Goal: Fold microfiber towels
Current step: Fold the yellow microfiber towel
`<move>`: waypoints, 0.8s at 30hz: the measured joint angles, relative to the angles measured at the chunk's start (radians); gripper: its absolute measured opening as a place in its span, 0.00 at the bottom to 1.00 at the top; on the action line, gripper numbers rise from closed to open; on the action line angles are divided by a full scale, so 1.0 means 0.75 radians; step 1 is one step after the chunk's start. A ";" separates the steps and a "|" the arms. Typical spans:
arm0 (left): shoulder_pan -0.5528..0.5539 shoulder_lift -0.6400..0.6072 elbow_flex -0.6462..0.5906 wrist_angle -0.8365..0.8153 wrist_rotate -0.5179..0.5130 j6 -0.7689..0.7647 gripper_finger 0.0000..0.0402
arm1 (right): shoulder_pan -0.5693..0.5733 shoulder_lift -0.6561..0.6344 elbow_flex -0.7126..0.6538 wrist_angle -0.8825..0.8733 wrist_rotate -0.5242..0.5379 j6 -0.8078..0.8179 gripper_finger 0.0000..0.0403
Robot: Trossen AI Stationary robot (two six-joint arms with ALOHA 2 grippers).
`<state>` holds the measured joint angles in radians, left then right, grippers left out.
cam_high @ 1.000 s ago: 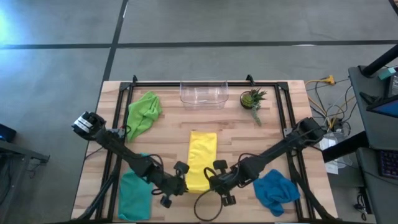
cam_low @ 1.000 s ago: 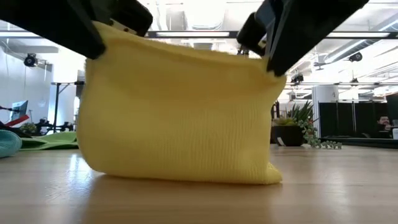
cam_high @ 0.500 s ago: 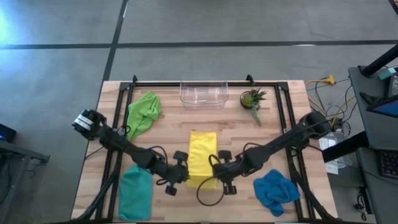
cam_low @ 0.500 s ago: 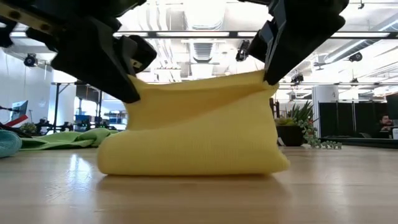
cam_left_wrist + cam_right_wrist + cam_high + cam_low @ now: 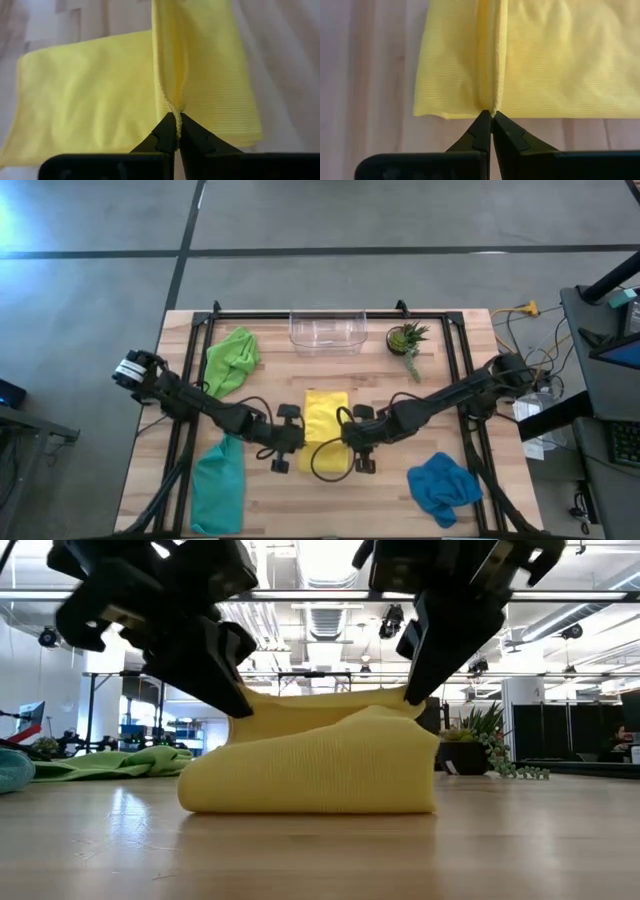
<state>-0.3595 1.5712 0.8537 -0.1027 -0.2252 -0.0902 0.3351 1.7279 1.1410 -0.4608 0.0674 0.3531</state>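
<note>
The yellow towel (image 5: 324, 418) lay at the counter's (image 5: 440, 390) centre, long axis running twelve to six o'clock. The left tool (image 5: 297, 438) at its nine o'clock side and the right tool (image 5: 345, 434) at three o'clock, equally near, each pinched a lifted near corner, carried toward twelve.

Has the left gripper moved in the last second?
Yes. The left gripper, shut on the yellow towel, has carried its corner away from the table's near edge, toward the clear bin.
</note>
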 joint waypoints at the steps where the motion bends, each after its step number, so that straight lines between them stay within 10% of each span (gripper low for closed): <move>1: 0.015 -0.002 0.000 -0.006 -0.003 0.000 0.00 | -0.010 0.000 -0.003 0.001 -0.001 -0.006 0.02; 24: 0.239 -0.002 -0.026 -0.016 -0.020 0.073 0.00 | -0.249 0.000 -0.045 0.005 0.001 -0.091 0.02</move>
<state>-0.1806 1.5700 0.8340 -0.1144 -0.2405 -0.0358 0.1483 1.7279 1.1073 -0.4568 0.0683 0.2847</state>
